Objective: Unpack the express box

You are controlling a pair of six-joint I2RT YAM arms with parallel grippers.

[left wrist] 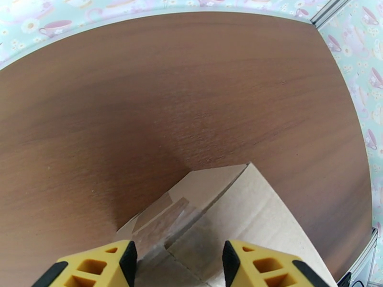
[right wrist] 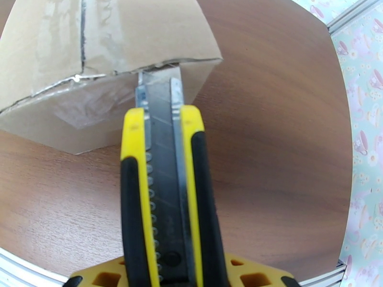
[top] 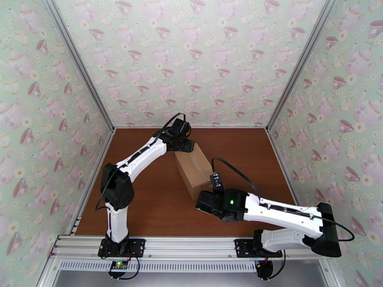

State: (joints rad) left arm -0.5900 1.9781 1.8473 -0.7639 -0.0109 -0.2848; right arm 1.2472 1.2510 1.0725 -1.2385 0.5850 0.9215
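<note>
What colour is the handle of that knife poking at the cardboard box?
Yellow with black grips. The utility knife shows best in the right wrist view.

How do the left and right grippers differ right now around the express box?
The right gripper is shut on a yellow-and-black utility knife. The left gripper holds no tool, and its jaws stand apart. The right gripper is at the near end of the express box, with the blade tip at its taped edge. The left gripper sits over the far end. Both are at the box.
</note>
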